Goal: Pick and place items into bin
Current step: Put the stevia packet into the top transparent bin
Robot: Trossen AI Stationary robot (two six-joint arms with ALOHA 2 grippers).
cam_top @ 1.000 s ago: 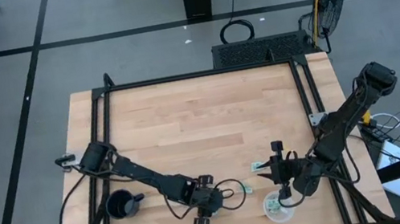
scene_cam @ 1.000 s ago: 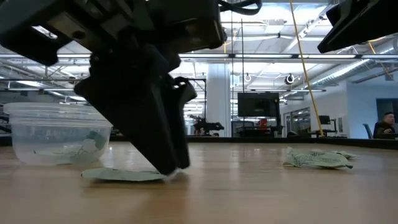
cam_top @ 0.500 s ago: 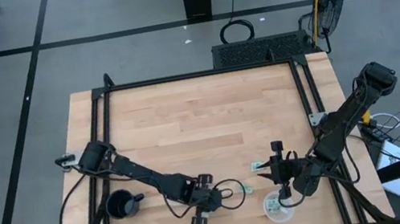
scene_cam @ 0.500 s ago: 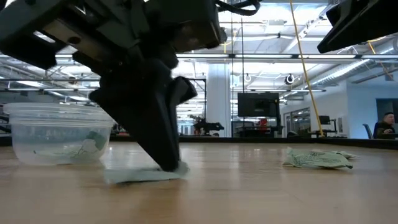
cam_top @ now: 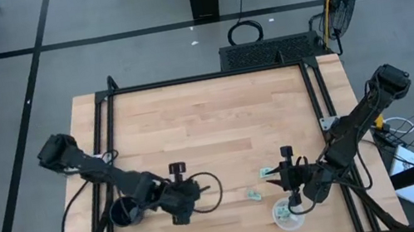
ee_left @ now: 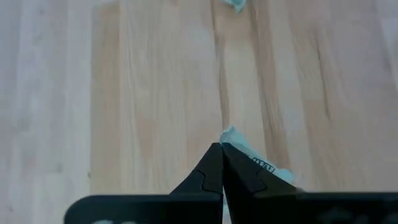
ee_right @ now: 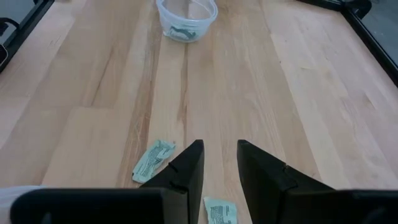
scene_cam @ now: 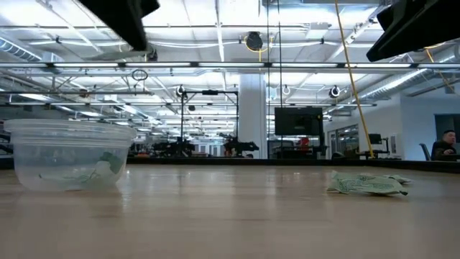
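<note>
Between the closed fingers of the left end effector (ee_left: 221,149) sits a small pale green-and-white crinkled packet (ee_left: 256,163), pinched above the light wooden desk (cam_top: 208,124), with a black mug (cam_top: 125,213) just beside that arm. Well apart, the right end effector (ee_right: 219,163) hovers with its fingers apart. Near it lie a second crinkled packet (ee_right: 152,160) and a third packet (ee_right: 219,211), and farther ahead stands a clear round plastic cup (ee_right: 185,17) holding more packets.
</note>
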